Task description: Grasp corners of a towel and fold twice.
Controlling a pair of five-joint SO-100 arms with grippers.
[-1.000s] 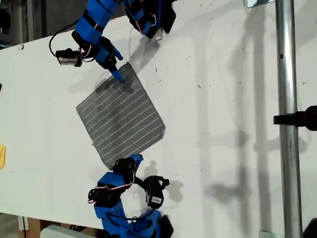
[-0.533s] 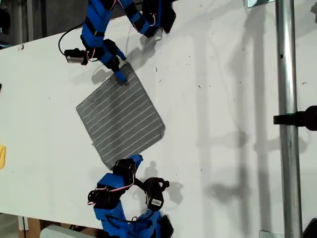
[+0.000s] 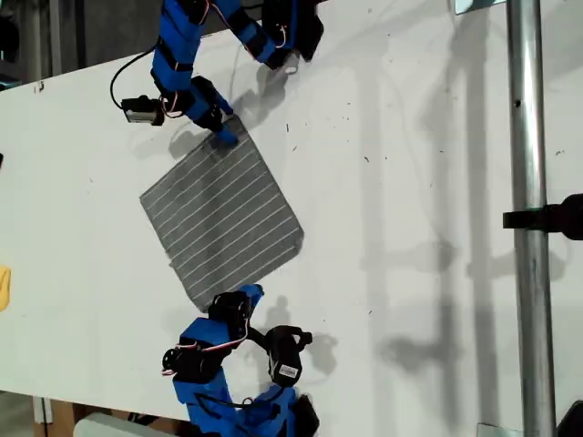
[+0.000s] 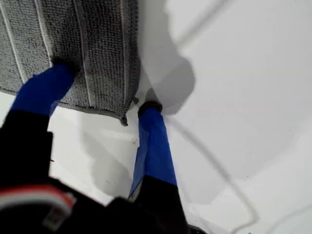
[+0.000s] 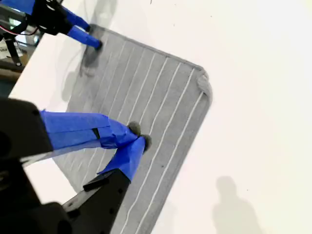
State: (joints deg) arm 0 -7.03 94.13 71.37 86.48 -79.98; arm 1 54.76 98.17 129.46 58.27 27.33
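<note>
The worktop (image 3: pixel 410 182) is a white, matte board filling most of the exterior view, with a few small dark specks in its upper middle. The towel (image 3: pixel 223 218) lies flat on it, left of centre in that view, set as a diamond with its striped face up. A small yellow object (image 3: pixel 4 288) sits on the worktop at the left edge of the same view, well apart from the towel.

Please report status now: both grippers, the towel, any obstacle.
My first gripper open, straddling a towel corner. My second gripper shut above towel, nothing held. Towel flat, unfolded. No obstacle.
</note>
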